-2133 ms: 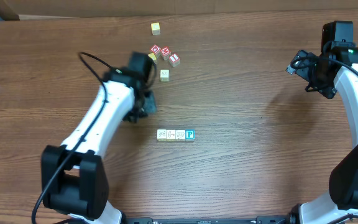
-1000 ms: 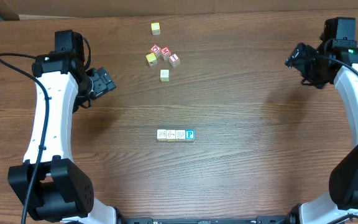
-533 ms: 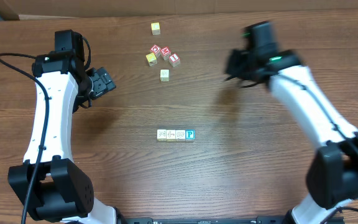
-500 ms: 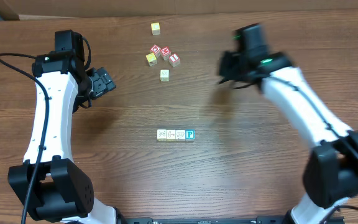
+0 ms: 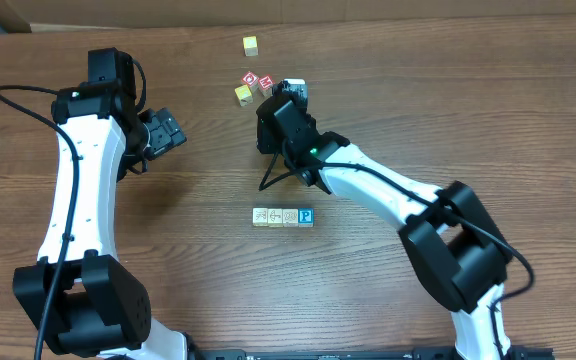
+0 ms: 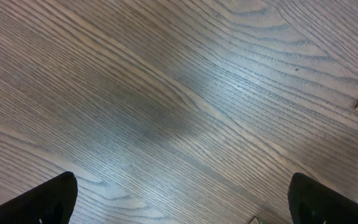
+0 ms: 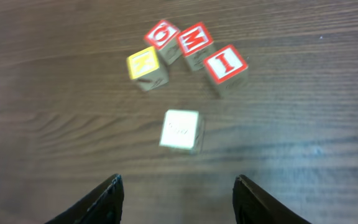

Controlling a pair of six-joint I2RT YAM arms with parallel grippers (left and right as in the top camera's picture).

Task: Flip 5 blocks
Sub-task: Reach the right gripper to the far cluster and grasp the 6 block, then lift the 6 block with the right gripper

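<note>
My right gripper (image 7: 179, 193) hovers, fingers apart, with the lone cream block (image 7: 180, 129) just ahead, near the red-lettered cubes (image 7: 194, 43). I'd centre over it and descend straight, clear of those neighbours. The left gripper (image 5: 165, 132) waits wide open, and the row of four blocks (image 5: 282, 216) sits mid-table.

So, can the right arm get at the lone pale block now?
Probably yes. The right gripper hangs open, and the pale block lies free just ahead of it. The red blocks and the yellow block sit beyond, not touching it.
</note>
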